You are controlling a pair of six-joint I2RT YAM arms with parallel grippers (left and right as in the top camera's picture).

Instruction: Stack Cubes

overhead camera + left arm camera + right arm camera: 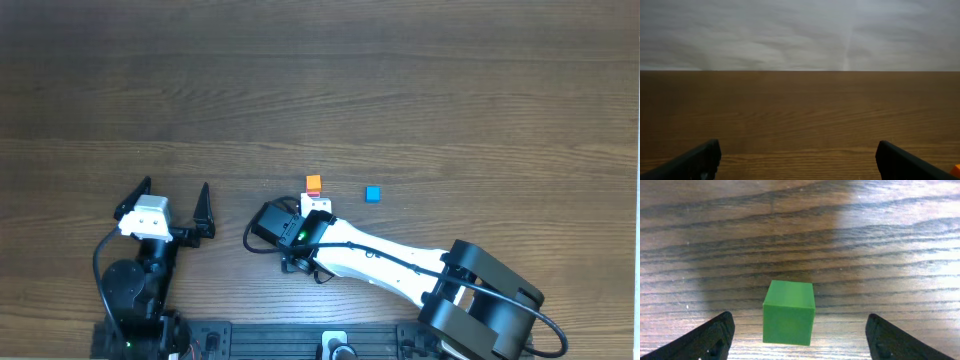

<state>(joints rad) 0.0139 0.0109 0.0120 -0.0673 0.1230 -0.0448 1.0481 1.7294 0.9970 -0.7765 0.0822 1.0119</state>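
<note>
My right gripper gapes wide, empty; green cube sits between its fingers, nearer one, so closing could shove it askew.

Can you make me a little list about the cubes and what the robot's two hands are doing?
table: brown wood
green cube: sits flat on the table between the right gripper's fingers, not touched by them
orange cube: on the table, beside the blue one, with a gap between
blue cube: alone on the table
right gripper: open, low over the green cube
left gripper: open, empty, away from the cubes
stack: none yet; no cube seen on another
</note>
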